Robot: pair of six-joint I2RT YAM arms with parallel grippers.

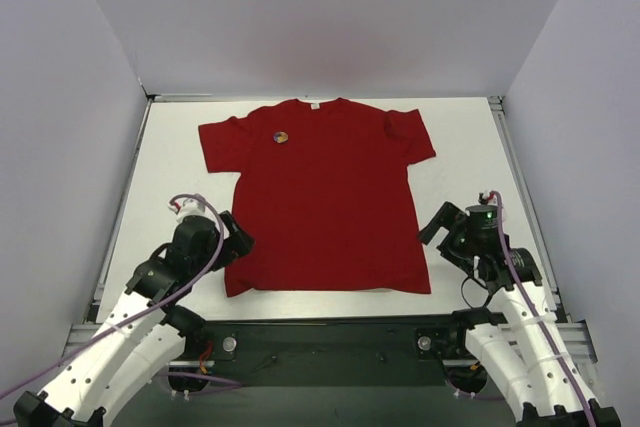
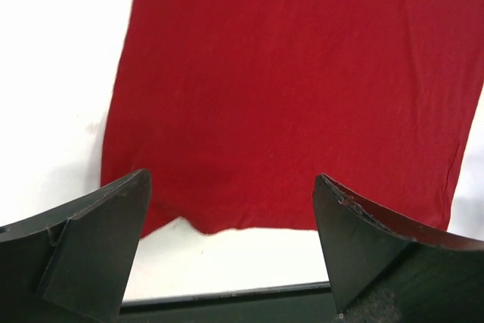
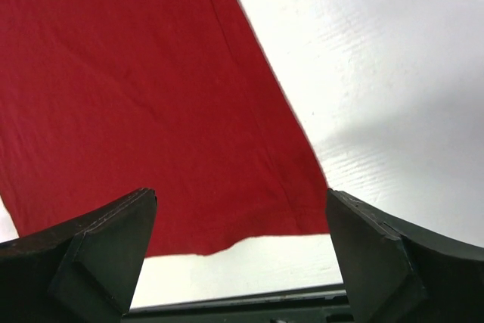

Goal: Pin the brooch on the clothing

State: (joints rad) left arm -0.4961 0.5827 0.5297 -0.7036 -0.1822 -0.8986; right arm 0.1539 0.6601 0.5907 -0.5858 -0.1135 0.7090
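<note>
The red T-shirt (image 1: pixel 320 197) lies flat on the white table, neck and white label at the far side. The tiny round brooch (image 1: pixel 281 136), orange-yellow and dark blue, sits on its upper left chest. My left gripper (image 1: pixel 237 240) is open and empty at the shirt's near left corner; its wrist view shows the shirt's hem (image 2: pixel 287 111) between wide jaws. My right gripper (image 1: pixel 437 223) is open and empty just off the near right corner; its wrist view shows the shirt's right side (image 3: pixel 136 111). The brooch is out of both wrist views.
The white table (image 1: pixel 470 147) is boxed in by white walls at the left, back and right. A metal rail (image 1: pixel 330 332) runs along the near edge between the two arm bases.
</note>
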